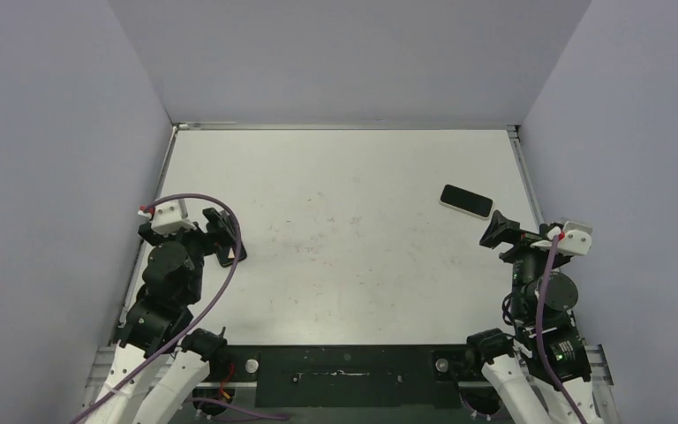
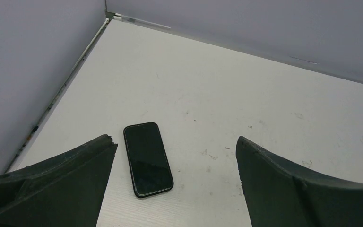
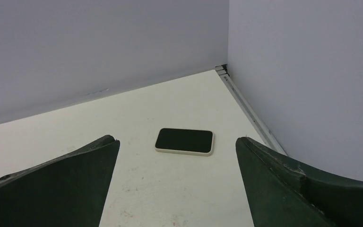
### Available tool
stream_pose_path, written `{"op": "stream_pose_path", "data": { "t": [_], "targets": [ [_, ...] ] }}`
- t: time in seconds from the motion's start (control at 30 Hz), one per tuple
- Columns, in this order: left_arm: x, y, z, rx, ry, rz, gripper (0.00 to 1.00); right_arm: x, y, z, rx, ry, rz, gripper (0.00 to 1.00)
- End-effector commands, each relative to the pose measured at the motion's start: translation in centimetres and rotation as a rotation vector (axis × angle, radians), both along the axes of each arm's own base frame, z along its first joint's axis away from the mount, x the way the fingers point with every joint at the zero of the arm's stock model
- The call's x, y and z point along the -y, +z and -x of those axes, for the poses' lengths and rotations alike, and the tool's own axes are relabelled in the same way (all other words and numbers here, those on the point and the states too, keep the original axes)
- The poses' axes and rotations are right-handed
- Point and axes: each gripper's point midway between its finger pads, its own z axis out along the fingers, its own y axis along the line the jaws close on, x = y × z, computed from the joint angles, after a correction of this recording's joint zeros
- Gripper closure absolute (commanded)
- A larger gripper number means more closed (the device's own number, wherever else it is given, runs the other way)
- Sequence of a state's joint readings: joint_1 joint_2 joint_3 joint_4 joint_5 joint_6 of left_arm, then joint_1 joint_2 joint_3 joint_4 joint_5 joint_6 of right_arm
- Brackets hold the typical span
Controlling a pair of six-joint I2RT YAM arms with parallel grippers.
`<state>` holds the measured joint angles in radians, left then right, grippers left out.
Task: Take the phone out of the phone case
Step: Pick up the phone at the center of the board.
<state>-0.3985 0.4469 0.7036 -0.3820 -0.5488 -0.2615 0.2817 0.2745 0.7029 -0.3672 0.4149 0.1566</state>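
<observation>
A black phone (image 2: 147,158) lies flat, glossy screen up, just ahead of my left gripper (image 2: 175,142) and toward its left finger. That gripper (image 1: 227,238) is open and holds nothing. In the top view it hides most of the phone. A cream phone case (image 3: 185,141) with a dark matte face lies flat near the right wall (image 1: 466,200). I cannot tell whether anything sits inside it. My right gripper (image 3: 177,141) is open and empty, a short way in front of the case (image 1: 500,234).
The white table (image 1: 344,265) is walled by grey panels on the left, back and right. A metal rail (image 3: 248,109) runs along the right edge close to the case. A purple cable (image 1: 221,291) loops off the left arm.
</observation>
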Motion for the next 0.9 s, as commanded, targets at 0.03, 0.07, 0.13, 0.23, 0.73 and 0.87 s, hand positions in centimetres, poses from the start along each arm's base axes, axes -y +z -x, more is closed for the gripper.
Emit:
{"op": "stream_pose_path", "data": {
  "t": [0.03, 0.07, 0.13, 0.23, 0.73, 0.87],
  "targets": [
    [0.7, 0.5, -1.2, 0.023, -0.010, 0.030, 0.03, 0.2, 1.1, 0.2, 0.051, -0.005, 0.003, 0.00],
    [0.8, 0.3, -1.3, 0.015, -0.007, 0.032, 0.03, 0.2, 1.1, 0.2, 0.053, 0.000, 0.005, 0.00],
    [0.9, -0.2, -1.8, -0.006, -0.010, 0.027, 0.03, 0.0, 1.2, 0.2, 0.059, 0.010, 0.008, 0.00],
    [1.1, -0.6, -2.2, -0.028, -0.021, 0.033, 0.03, 0.2, 1.0, 0.3, 0.059, 0.004, 0.009, 0.00],
    [0.6, -4.0, -4.1, -0.140, 0.024, 0.094, 0.03, 1.2, 2.3, 3.1, 0.174, -0.020, -0.051, 0.00],
    [0.1, -6.0, -4.9, -0.211, 0.066, 0.115, 0.03, 1.3, 2.7, 3.8, 0.211, -0.013, -0.067, 0.00]
  ]
}}
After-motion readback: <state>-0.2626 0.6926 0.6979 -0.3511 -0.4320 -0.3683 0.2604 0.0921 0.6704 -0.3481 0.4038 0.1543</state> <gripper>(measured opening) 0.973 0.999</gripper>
